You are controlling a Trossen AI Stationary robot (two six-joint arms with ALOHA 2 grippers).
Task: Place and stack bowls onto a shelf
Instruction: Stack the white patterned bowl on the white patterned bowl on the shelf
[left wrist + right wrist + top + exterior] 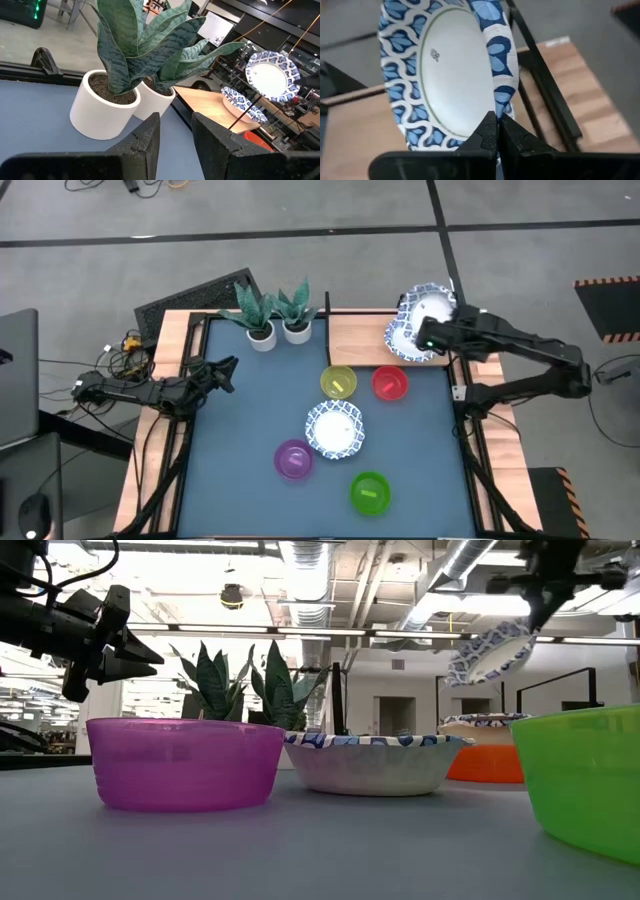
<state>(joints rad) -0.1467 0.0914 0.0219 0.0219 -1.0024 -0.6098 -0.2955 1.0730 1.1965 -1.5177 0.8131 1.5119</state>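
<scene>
Left gripper [228, 372] hovers at the table's left edge, fingers parted, holding nothing, near the two potted plants [277, 313]. On the blue-grey tabletop [240, 430]: purple bowl [293, 459], one patterned white bowl [335, 429], yellow bowl [338, 382], green bowl [370, 492], red bowl [389, 384]. Wooden shelf [355, 340] sits along the far edge; patterned bowls [240, 104] rest on its right part, count unclear. Right gripper [498, 131] is over that stack, fingers pinched on the rim of a raised, tilted patterned bowl [447, 70].
</scene>
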